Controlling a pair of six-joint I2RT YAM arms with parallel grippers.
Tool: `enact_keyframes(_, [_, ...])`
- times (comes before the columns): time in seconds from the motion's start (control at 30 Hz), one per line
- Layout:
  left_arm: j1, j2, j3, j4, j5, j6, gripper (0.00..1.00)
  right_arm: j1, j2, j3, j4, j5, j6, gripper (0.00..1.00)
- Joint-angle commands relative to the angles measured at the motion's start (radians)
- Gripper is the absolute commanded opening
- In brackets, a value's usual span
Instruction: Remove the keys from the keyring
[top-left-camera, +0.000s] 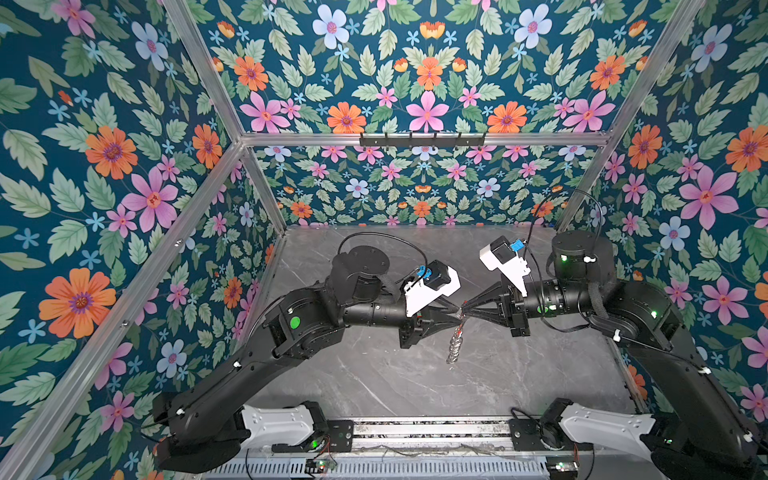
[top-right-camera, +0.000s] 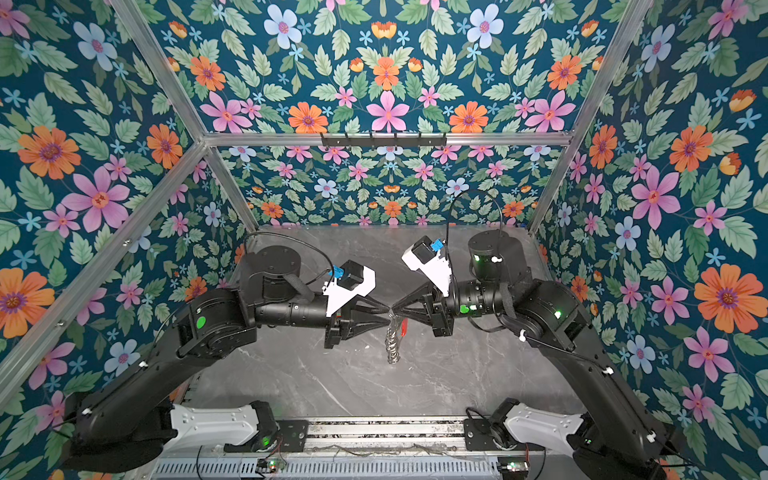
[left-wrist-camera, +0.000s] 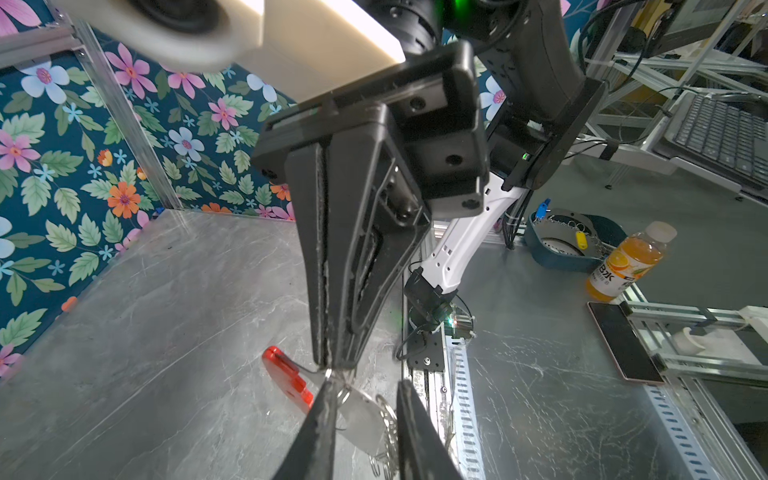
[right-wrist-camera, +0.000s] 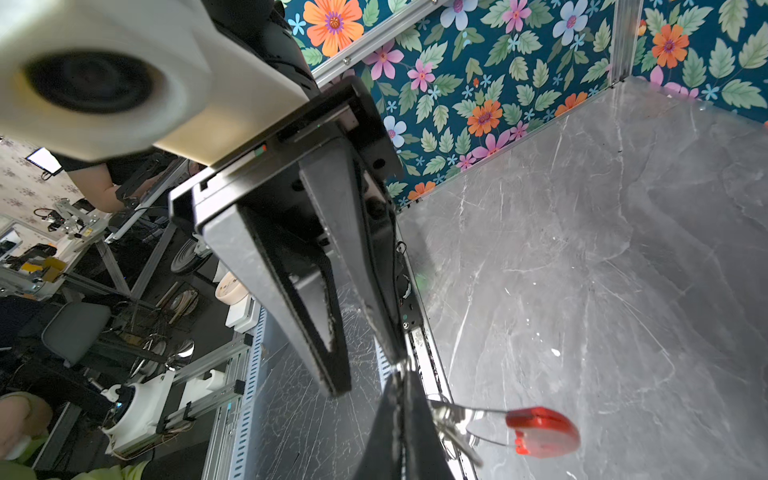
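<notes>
1. I saw the two arms meet tip to tip above the middle of the grey marble table (top-left-camera: 374, 374), raised off its surface in both top views.
2. The right pincer (top-left-camera: 467, 311) was pressed tight, its two fingers drawn together into one narrow point. In the left wrist view the right pincer (left-wrist-camera: 332, 365) nipped the top of the keyring.
3. The keyring (top-left-camera: 456, 345) hung down from that nip as a glinting string of metal, running toward the near edge of the table. I could not tell whether its lower end touched the surface.
4. The left pincer (top-left-camera: 458, 313) stood narrowly parted and gripped nothing. In the right wrist view its fingers (right-wrist-camera: 336, 378) had a clear gap between them. One tip sat right up against the right pincer's point and the other stood off to the side.
5. In the left wrist view the keyring's pale grey plate (left-wrist-camera: 361, 415) lay in the gap between the left pincer's fingers, just past their tips. The silver loops (left-wrist-camera: 386, 411) fringed its edge.
6. A red piece (right-wrist-camera: 542, 432) stuck out on a thin wire from the pinched spot. In a top view it showed on the right pincer's side of the loops (top-right-camera: 403, 328).
</notes>
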Motion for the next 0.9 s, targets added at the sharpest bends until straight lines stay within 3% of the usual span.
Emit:
enact_keyframes(0.0, [0.003, 0.017, 0.018, -0.032, 0.016, 0.019, 0.31, -0.001, 0.006, 0.015, -0.001, -0.032, -0.023, 0.0])
enact_keyframes(0.4, [0.052, 0.011, 0.035, -0.05, 0.005, 0.024, 0.31, -0.001, 0.002, 0.013, -0.012, -0.084, -0.035, 0.0])
enact_keyframes(0.77, [0.063, 0.036, 0.043, -0.028, 0.132, 0.024, 0.27, -0.001, 0.004, 0.002, 0.002, -0.061, -0.027, 0.0])
enact_keyframes(0.87, [0.063, 0.046, 0.046, -0.034, 0.158, 0.023, 0.21, -0.001, 0.006, 0.0, 0.005, -0.053, -0.027, 0.0])
